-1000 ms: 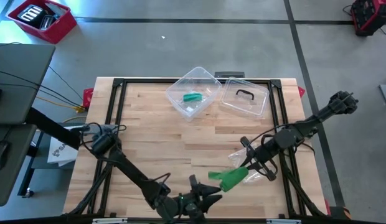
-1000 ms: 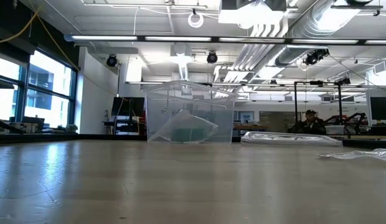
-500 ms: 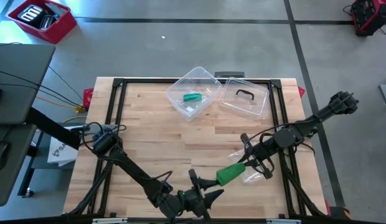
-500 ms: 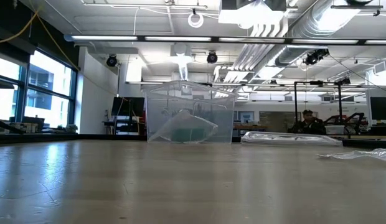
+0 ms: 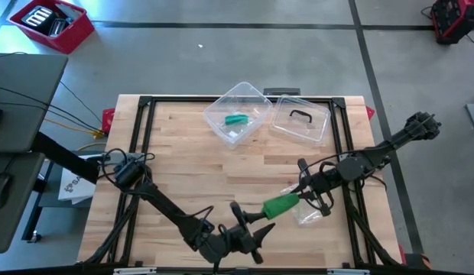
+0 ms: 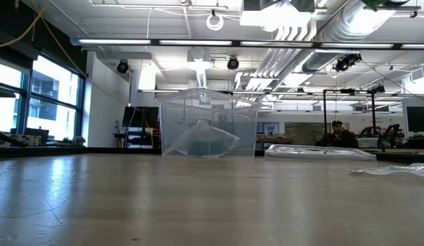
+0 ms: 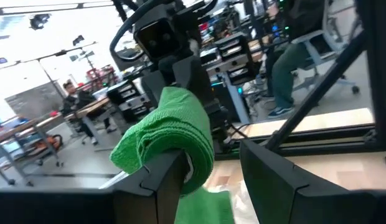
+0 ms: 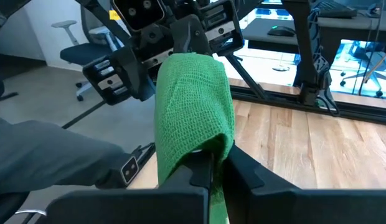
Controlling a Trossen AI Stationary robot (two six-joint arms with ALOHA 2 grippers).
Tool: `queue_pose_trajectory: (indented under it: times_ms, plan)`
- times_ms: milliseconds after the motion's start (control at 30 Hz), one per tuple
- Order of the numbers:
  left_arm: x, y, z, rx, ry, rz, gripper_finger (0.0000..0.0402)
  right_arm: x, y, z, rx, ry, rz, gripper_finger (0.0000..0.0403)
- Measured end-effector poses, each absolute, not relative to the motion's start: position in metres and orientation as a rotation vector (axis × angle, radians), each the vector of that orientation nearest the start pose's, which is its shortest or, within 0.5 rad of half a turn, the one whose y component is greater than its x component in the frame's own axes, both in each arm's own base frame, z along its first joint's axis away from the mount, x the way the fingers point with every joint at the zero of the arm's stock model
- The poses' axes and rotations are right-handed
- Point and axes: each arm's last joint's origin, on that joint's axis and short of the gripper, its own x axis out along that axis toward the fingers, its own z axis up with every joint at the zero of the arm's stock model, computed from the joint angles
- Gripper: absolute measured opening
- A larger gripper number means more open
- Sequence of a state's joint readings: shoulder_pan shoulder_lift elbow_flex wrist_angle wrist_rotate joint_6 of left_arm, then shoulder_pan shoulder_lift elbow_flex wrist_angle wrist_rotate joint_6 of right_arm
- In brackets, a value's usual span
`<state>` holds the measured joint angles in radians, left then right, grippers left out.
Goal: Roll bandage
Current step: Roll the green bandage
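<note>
The right gripper (image 5: 301, 195) is clamped on a green bandage (image 5: 280, 205), which is held above the wooden table (image 5: 191, 164) near its front edge. The left gripper (image 5: 257, 226) is stationed just beside the bandage's free end, its fingers (image 7: 162, 180) spread apart with nothing gripped. A clear box (image 5: 237, 113) and its lid (image 5: 300, 120) are seen at the table's far side.

Green knitted cloth bandage (image 8: 194, 106); pale matt wood table (image 5: 183, 168).
</note>
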<state>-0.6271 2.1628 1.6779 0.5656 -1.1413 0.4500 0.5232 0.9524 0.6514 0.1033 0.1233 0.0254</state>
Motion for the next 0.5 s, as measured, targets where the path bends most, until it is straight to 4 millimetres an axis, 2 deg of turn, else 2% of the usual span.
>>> queue_pose_trajectory:
  times_ms: [167, 267, 433, 500]
  plan:
    - [0.4139, -0.2643, 0.2678, 0.372, 0.077, 0.564, 0.0126, 0.1865, 0.1037, 0.2841, -0.038, 0.196, 0.402, 0.0007]
    - [0.4135, -0.2626, 0.2676, 0.37, 0.089, 0.61, 0.0088, 0.1851, 0.1065, 0.2837, -0.039, 0.199, 0.426, 0.0007]
    - [0.4139, -0.2628, 0.2676, 0.39, 0.092, 0.594, 0.002, 0.1832, 0.1098, 0.2835, -0.049, 0.199, 0.448, 0.0007]
    - [0.4141, -0.2635, 0.267, 0.414, 0.096, 0.573, 0.0011, 0.183, 0.1094, 0.2825, -0.055, 0.209, 0.429, 0.0012]
